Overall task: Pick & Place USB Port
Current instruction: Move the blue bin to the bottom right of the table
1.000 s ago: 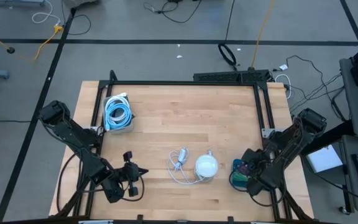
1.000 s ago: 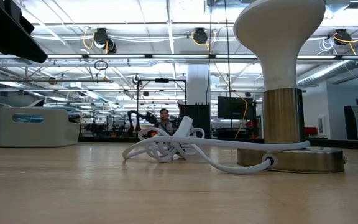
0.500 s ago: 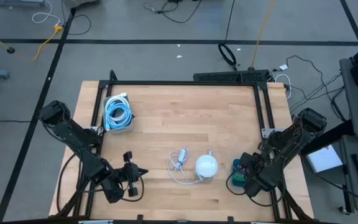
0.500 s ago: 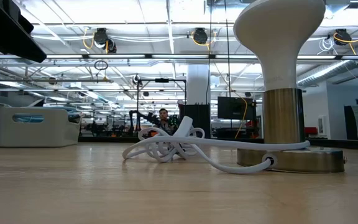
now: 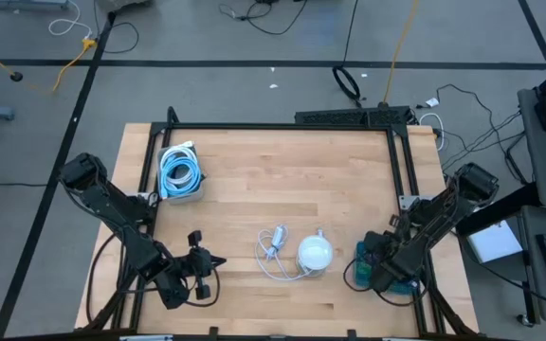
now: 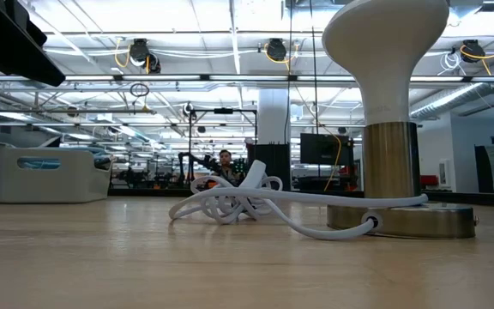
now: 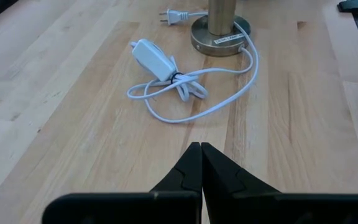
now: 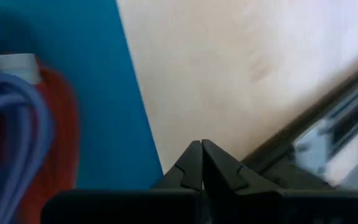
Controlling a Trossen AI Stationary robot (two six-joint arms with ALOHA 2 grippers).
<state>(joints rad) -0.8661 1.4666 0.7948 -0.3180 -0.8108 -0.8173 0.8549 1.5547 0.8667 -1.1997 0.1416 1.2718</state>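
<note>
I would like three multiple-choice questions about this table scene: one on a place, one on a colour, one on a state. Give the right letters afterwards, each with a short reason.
1. Where does the white tray with the blue cable stand?
A. near the far left corner of the table
B. beside the lamp
C. under the right hand

2. What colour is the lamp's cord?
A. black
B. white
C. orange

3. How are the fingers of the left hand?
A. wide open
B. shut on the cord
C. shut, holding nothing

Answers:
1. A: the high view shows the tray near the table's far left corner, away from the lamp.
2. B: the cord is white in the left wrist view.
3. C: the left hand has its fingertips together, with only bare wood ahead.
</note>
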